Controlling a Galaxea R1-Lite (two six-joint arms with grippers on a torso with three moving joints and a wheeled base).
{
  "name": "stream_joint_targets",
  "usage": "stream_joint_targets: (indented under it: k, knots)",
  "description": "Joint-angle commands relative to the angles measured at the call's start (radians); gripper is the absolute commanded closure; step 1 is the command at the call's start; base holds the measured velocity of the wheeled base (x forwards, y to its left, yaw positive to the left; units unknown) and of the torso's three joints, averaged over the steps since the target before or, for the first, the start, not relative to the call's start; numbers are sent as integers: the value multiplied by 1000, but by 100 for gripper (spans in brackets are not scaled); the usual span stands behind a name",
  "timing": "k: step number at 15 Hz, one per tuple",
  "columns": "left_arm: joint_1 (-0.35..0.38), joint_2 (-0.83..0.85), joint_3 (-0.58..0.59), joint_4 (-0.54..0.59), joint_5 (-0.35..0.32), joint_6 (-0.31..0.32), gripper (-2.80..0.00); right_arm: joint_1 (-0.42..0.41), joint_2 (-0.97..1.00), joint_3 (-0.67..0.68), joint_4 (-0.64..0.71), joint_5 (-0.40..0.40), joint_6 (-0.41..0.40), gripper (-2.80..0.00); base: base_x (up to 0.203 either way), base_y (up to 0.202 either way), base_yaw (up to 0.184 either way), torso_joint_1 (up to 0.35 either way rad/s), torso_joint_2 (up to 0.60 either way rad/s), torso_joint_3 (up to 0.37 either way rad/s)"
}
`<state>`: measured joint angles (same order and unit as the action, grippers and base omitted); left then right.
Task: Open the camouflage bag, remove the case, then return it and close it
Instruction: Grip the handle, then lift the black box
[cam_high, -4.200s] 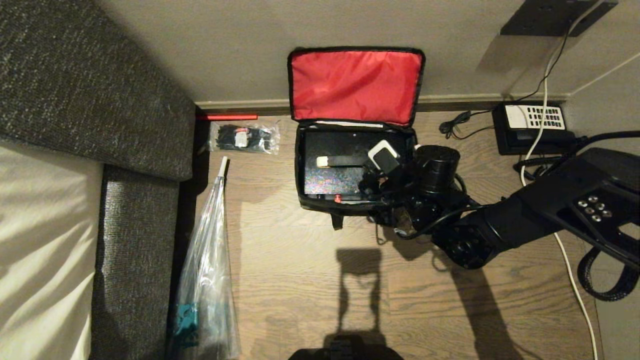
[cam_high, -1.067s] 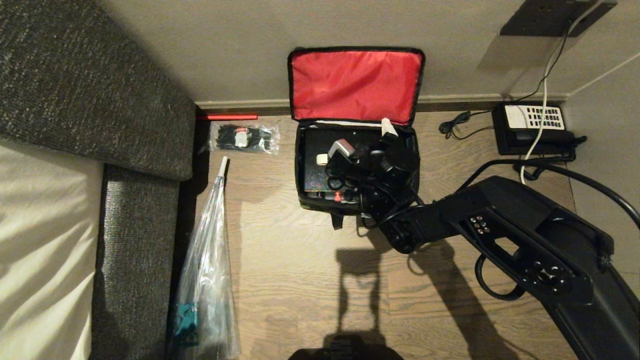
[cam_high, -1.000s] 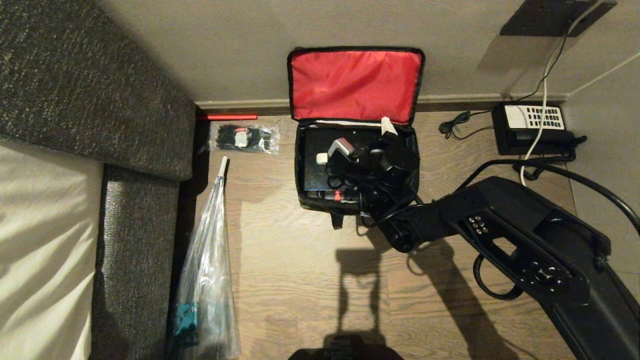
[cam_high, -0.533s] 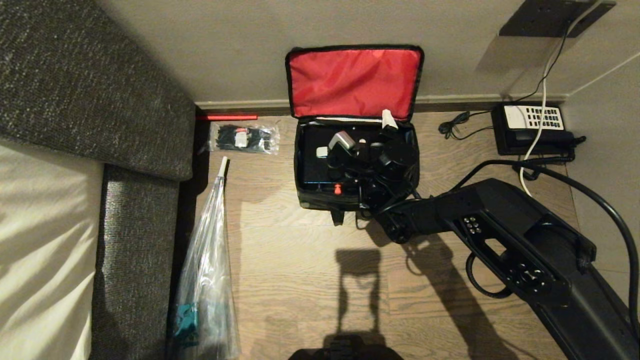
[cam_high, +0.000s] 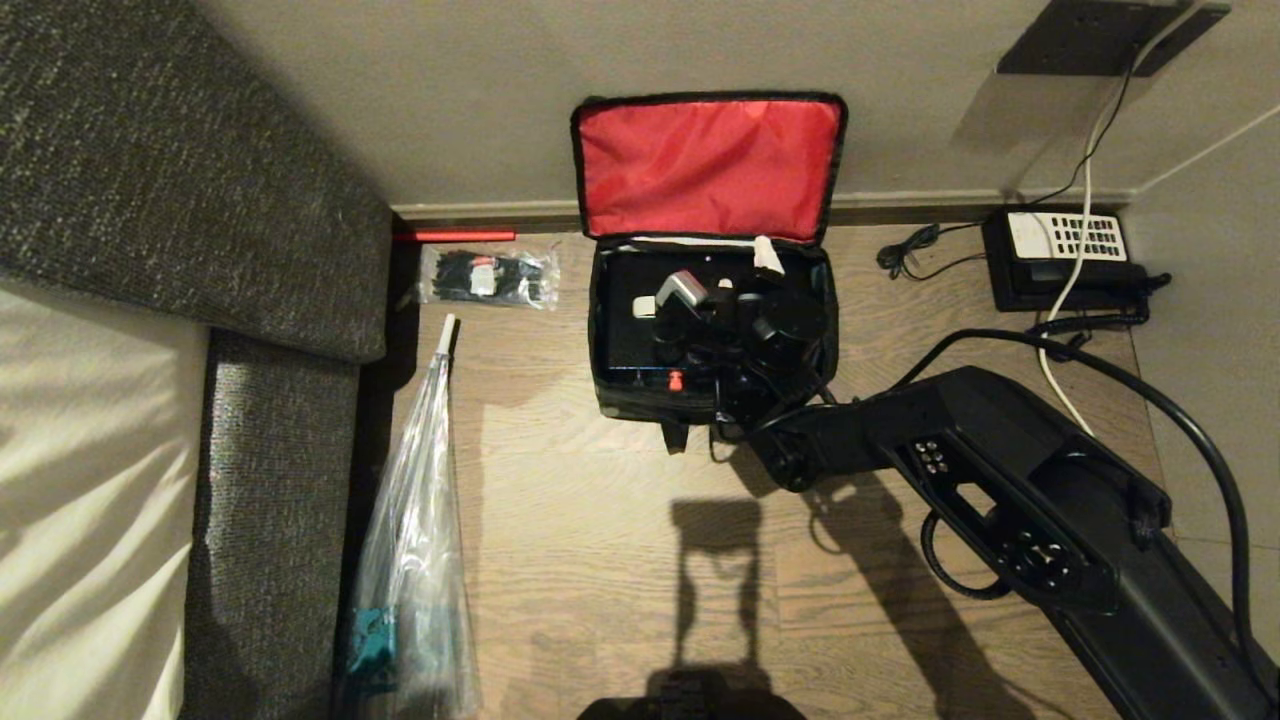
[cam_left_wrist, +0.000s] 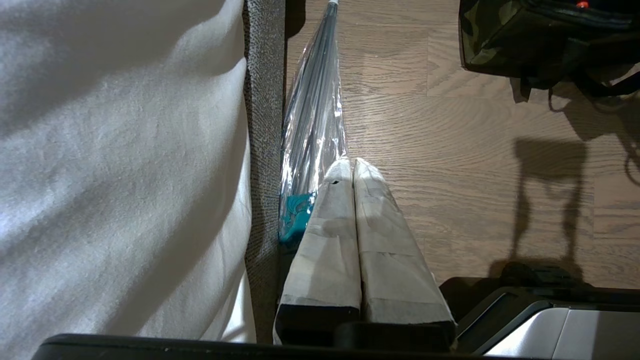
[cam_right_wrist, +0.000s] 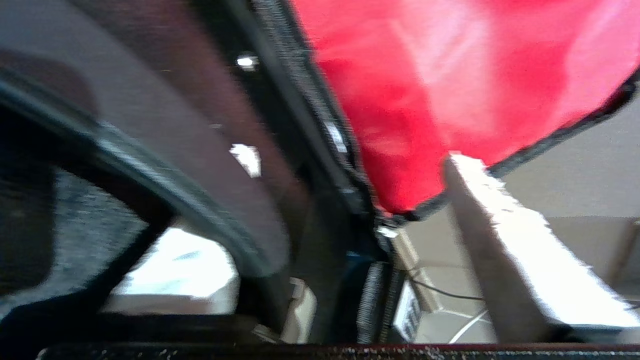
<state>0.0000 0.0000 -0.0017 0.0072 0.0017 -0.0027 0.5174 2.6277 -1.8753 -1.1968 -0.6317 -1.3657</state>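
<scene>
Floor (cam_high: 600, 560) of wood planks, seen from above, carries every object. Nearest, at the robot's left, a folded clear plastic umbrella (cam_high: 415, 560) lies along the grey sofa (cam_high: 270, 480); the left gripper (cam_left_wrist: 353, 167) hangs above it with its pale fingers pressed together, holding nothing. The right arm (cam_high: 1000, 480) reaches forward from the robot's right side into the camouflage bag (cam_high: 625, 400), which stands open against the wall with its red lid lining (cam_high: 708, 165) upright. The case (cam_high: 625, 335) sits inside the bag, its red latch (cam_high: 675, 380) at the near edge. The right gripper (cam_high: 740, 285) is over the case's handle (cam_high: 648, 305), one pale finger (cam_high: 766, 254) at the bag's far rim; its fingers are parted and closing, not yet gripping the handle. A small packet (cam_high: 487, 275) lies left of the bag. A black telephone (cam_high: 1065, 255) rests at the far right by the wall.
</scene>
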Motion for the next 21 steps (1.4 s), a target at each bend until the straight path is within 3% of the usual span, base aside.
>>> stream_joint_targets:
  k: [1,9,21]
  knots:
    - [0,-3,0,0,0,0,0,1,9,4,-15,-5,-3,0,0,0,0,0,0,0]
    - [0,-3,0,0,0,0,0,13,0,15,-81,-5,5,0,0,0,0,0,0,0]
    - [0,-3,0,0,0,0,0,82,-173,171,-154,-15,13,0,0,0,0,0,0,0]
